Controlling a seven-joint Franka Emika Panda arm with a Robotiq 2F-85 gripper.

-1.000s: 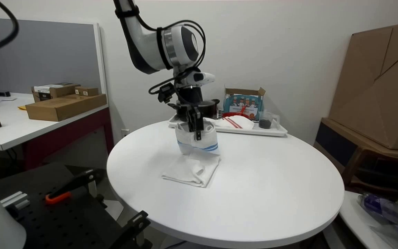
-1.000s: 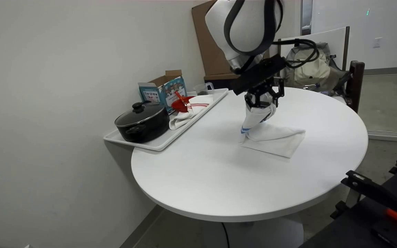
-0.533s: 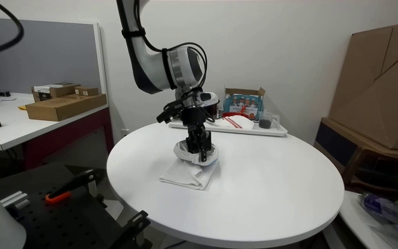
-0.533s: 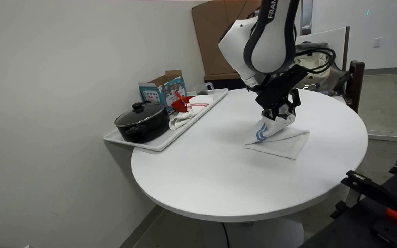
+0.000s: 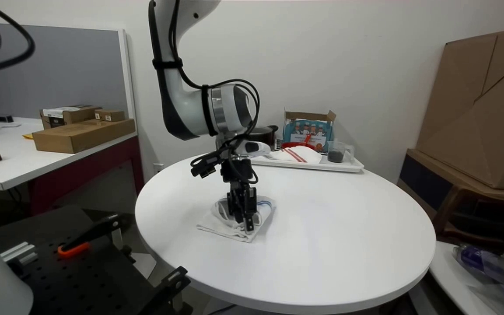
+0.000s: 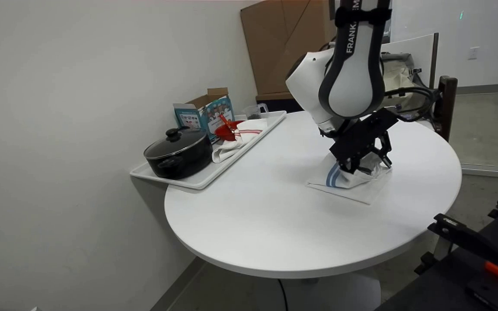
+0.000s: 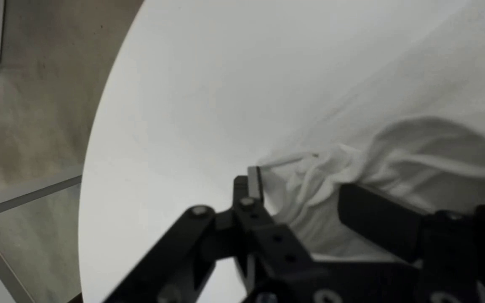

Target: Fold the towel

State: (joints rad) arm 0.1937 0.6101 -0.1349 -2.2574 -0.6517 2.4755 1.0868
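Observation:
The white towel with blue stripes (image 5: pixel 266 206) lies on the round white table, and it also shows in an exterior view (image 6: pixel 361 192). Its striped part lies folded over the flat lower layer, with a loose, rumpled bulge under the gripper. My gripper (image 6: pixel 370 167) is low over the towel, pointing down, with its fingers spread apart. In the wrist view, the gripper (image 7: pixel 300 190) has bunched towel (image 7: pixel 436 84) cloth between its fingers, not pinched. The gripper (image 5: pixel 244 223) hides the middle of the towel in an exterior view.
A white tray (image 6: pixel 188 185) at the table's edge by the wall holds a black lidded pot (image 6: pixel 180 155), a red-striped cloth (image 6: pixel 249 129), a red bowl (image 6: pixel 225 133), an opened box (image 6: pixel 216 114) and a clear measuring cup (image 5: pixel 336 152). The table rim (image 7: pixel 99 139) shows in the wrist view.
The arm has moved down, carrying the raised striped part of the towel over and down onto the lower layer. The fingers now stand wider apart, and the cloth has been let go.

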